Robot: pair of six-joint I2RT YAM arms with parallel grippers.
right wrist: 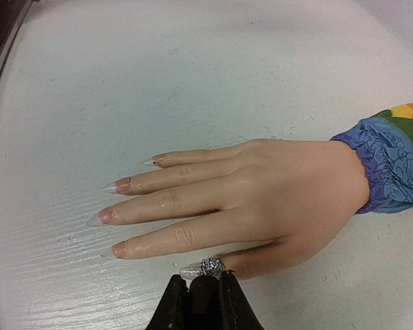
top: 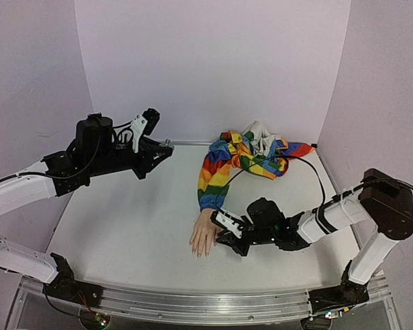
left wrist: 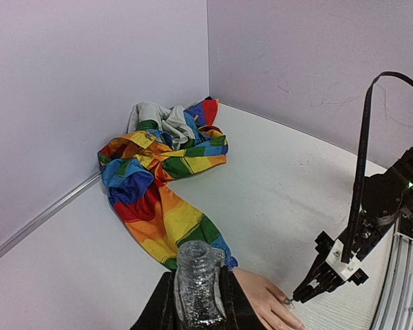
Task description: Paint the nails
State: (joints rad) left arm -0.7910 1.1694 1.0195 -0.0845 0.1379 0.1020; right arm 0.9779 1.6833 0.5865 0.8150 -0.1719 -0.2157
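Note:
The pale mannequin hand [top: 204, 237] lies palm down, its rainbow sleeve [top: 217, 177] trailing to the back corner. In the right wrist view its long pointed nails [right wrist: 120, 185] point left; the thumb nail [right wrist: 191, 272] looks silvery. My right gripper [right wrist: 205, 294] is shut on a black brush cap [right wrist: 206, 299], whose glitter-loaded brush tip [right wrist: 212, 265] touches the thumb by the nail. My left gripper [left wrist: 198, 313] is shut on an open clear bottle of silver glitter polish [left wrist: 197, 285], held upright above the table at the left [top: 162, 152]. The right gripper [left wrist: 308, 292] also shows there, at the thumb.
The bunched sleeve cloth [left wrist: 166, 141] fills the back corner between the lilac walls. A black cable [top: 310, 165] loops from the right gripper back to the right arm. A metal rail [top: 206, 306] edges the table's near side.

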